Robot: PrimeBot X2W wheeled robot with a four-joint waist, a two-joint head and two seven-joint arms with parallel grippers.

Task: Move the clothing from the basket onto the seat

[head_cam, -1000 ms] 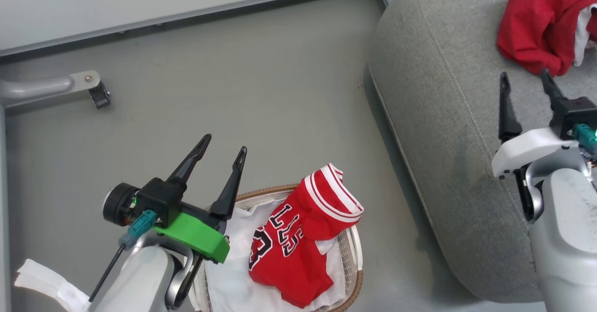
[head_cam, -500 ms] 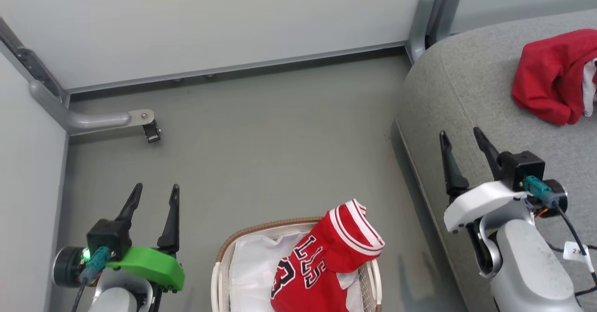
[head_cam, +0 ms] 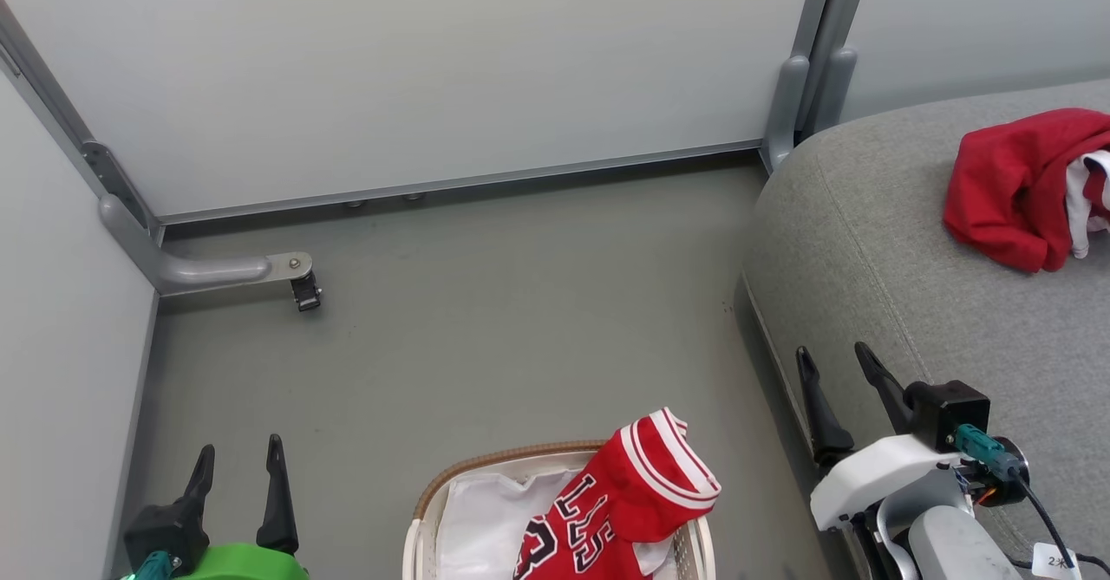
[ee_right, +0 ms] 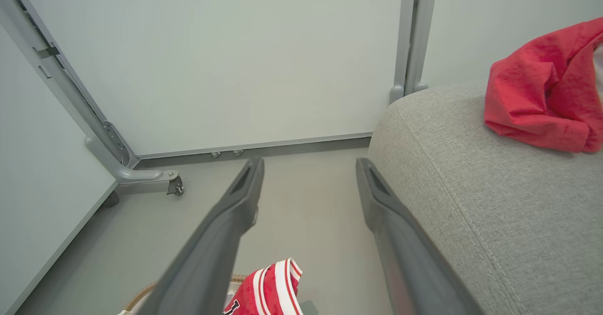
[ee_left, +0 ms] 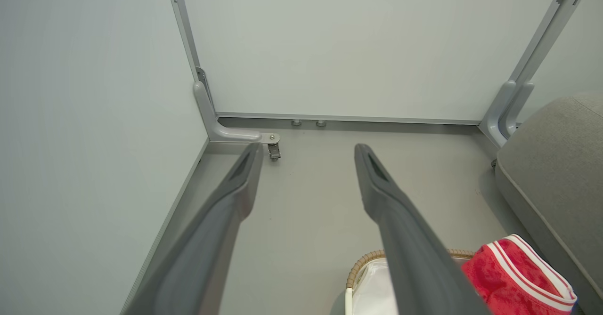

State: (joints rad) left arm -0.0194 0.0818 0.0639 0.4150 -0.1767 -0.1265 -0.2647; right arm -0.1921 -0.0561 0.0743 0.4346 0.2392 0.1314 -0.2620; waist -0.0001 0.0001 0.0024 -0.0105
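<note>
Item one, lettered garment: red jersey cloth with white stripe trim and black-and-white lettering. It is heaped in the basket and spills over the rim on the side nearest the seat, its striped opening standing proud of the rest. Judged light, limp and unbreakable; it will sag and trail from whatever point I lift, and the smooth knit may slide out of a shallow pinch. Best hold, by my reckoning: the raised fold just under the striped band, where the cloth looks doubled and sits clear of the white liner (which belongs to the basket and must not come along). Item two, red and white garment: a crumpled mound lying on the seat, well in from the rounded edge that faces the basket; the same soft sort, and I take it as delivered. Item three, the basket: stands on the floor near the seat's edge, apart from it as far as I can tell; probably light enough to shift if the cloth snags. My left gripper hangs over the floor beside the basket, fingers spread wide with nothing between them. My right gripper hangs at the seat's edge, likewise wide and empty.
</note>
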